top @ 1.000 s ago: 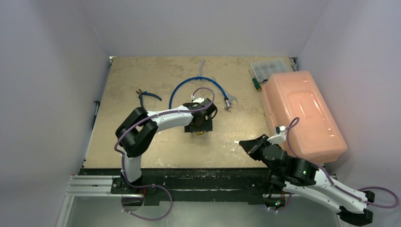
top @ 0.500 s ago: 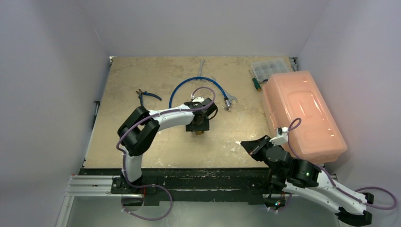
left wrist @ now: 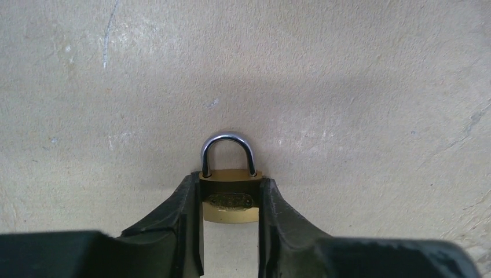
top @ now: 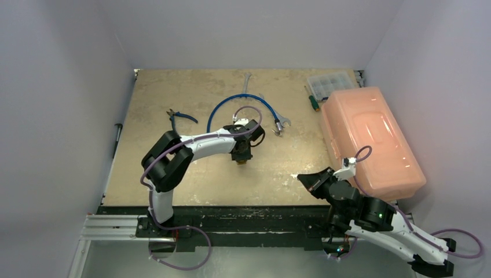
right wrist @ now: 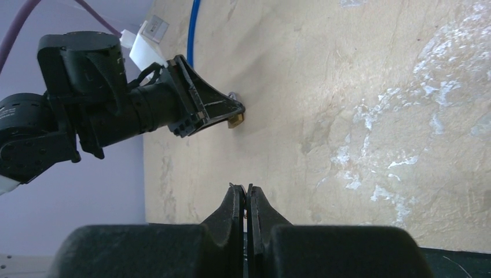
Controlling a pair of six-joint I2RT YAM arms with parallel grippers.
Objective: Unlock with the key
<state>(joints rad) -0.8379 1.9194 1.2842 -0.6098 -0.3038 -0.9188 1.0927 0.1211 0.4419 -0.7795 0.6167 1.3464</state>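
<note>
The small brass padlock (left wrist: 230, 200) with a silver shackle lies flat on the table, shackle pointing away from my left wrist camera. My left gripper (left wrist: 230, 180) is shut on the padlock's body, one finger against each side. From above, that gripper (top: 242, 157) sits mid-table with the padlock (top: 243, 163) at its tip. My right gripper (right wrist: 245, 186) hovers near the table's front right, shut, its tips pointing toward the padlock (right wrist: 235, 120). The key (right wrist: 245, 202) shows only as a thin sliver edge-on between the right pads; the rest of it is hidden.
A blue cable (top: 231, 104) loops behind the left gripper, with wrenches (top: 279, 123) and pliers (top: 180, 117) nearby. A large orange plastic box (top: 367, 139) fills the right side. A clear compartment box (top: 330, 83) and a screwdriver (top: 312, 99) lie behind it.
The left gripper's fingers have closed in onto the padlock's sides. The right arm has drifted slightly toward the near right, still shut.
</note>
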